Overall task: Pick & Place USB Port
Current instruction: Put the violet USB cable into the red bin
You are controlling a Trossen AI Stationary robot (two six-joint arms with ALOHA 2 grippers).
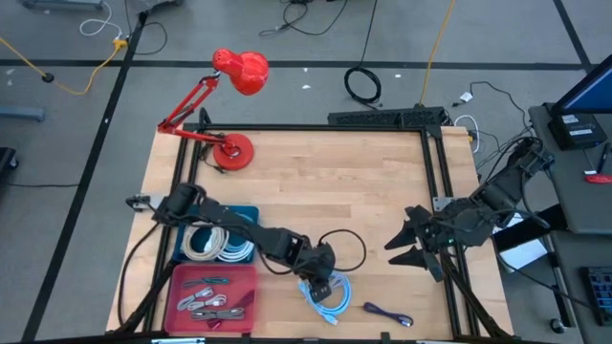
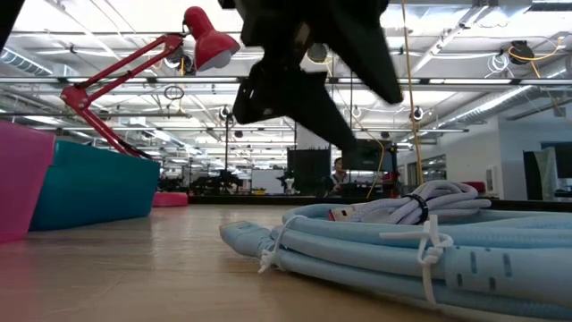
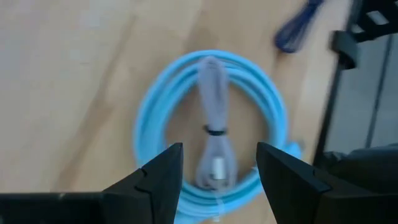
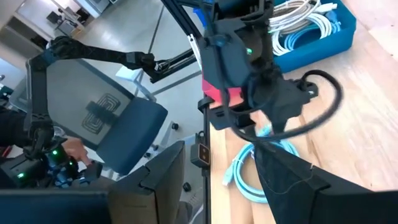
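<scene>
A light-blue coiled cable (image 1: 326,295) lies flat on the wooden table near its near edge. A small grey cable bundle (image 3: 211,124) with a connector end rests across the coil; the low view shows the grey bundle (image 2: 420,204) on top of the coil (image 2: 402,246). My left gripper (image 3: 217,152) hangs open just above the coil (image 3: 211,118), one finger on each side of the grey bundle, touching nothing. In the high view it (image 1: 322,275) sits over the coil's far side. My right gripper (image 1: 390,250) waits open at the table's right side.
A dark purple cable (image 1: 387,313) lies to the right of the coil. A blue bin (image 1: 222,245) of white cables and a pink bin (image 1: 210,294) of grey cables stand at the near left. A red desk lamp (image 1: 229,143) stands at the far left. Bare wood (image 1: 325,182) fills the middle.
</scene>
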